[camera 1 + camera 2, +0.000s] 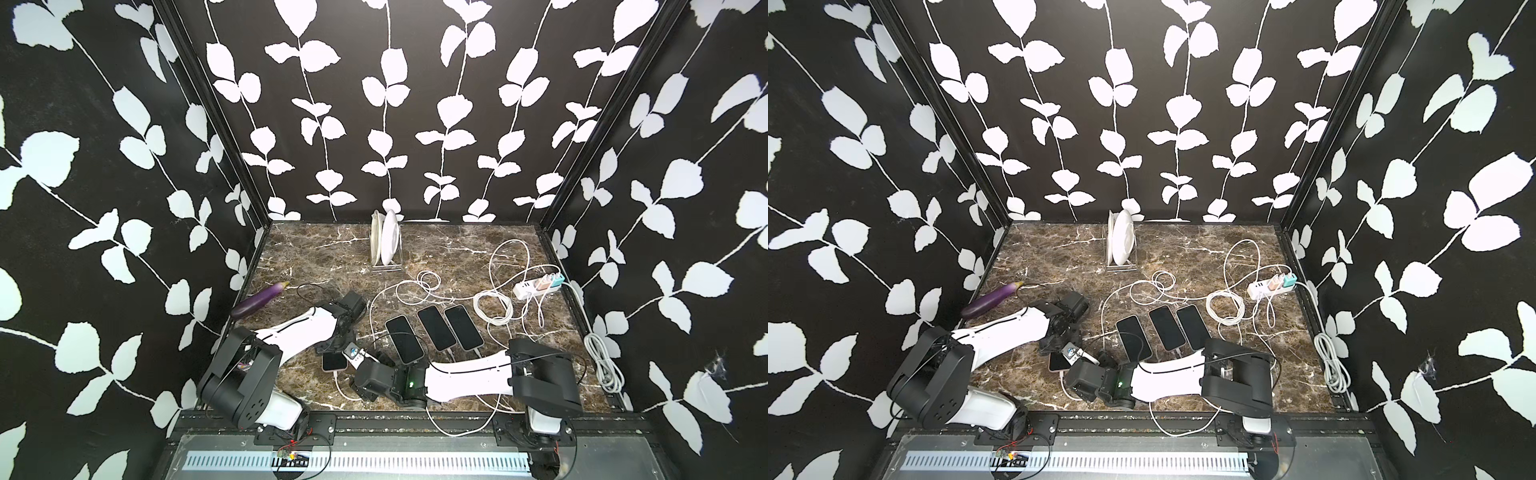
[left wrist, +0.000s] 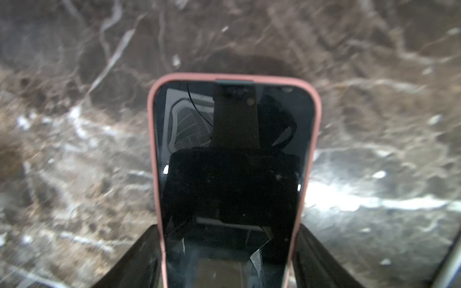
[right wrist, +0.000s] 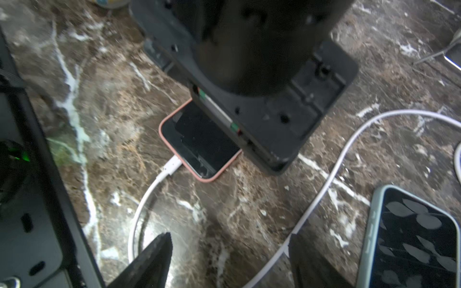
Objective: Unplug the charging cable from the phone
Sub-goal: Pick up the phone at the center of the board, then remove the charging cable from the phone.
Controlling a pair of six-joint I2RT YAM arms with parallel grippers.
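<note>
**At the table's near edge: phone pinned, plug seated**

Near the front of the marble table [image 1: 324, 257], the pink-cased phone [image 1: 333, 362] lies flat, screen up. Its long axis runs roughly front to back. The port end points toward the robot's bases, and there's the white plug [image 3: 172, 164], seated in that end! The charging cable [image 3: 149, 192] curls away from it across the marble.

The left gripper [image 2: 228, 227] sits over the far half of the phone. Its fingers [image 2: 139, 256] press against the case's two long edges, with the phone squeezed between them. The right gripper [image 3: 228, 239] hangs off the port end, aimed at a slant to the phone's length. Its fingers are spread wide, with marble and a stretch of white cable between them, clear of the plug. Just beside it, a blue-cased phone [image 3: 411, 237] lies screen up.
</note>
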